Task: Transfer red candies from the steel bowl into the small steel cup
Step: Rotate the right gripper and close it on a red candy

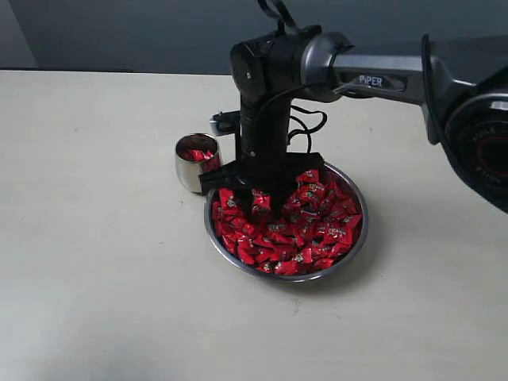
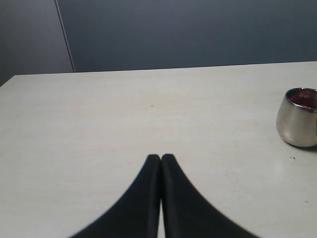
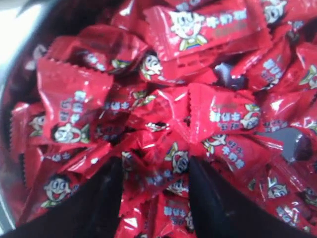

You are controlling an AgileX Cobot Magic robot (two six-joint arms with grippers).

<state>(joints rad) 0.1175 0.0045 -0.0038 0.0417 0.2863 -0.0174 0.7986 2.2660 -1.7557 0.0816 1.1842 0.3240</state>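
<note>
The right gripper [image 3: 155,167] pokes into the red candies [image 1: 313,226] in the steel bowl [image 1: 298,279], jaws wide to catch one. The small steel cup [image 1: 187,176] waits just beside the bowl. The left gripper [image 2: 161,157] has its jaws pinched together.

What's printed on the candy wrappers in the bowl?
The red candies carry a cartoon child's face and white lettering, clearest in the right wrist view.
</note>
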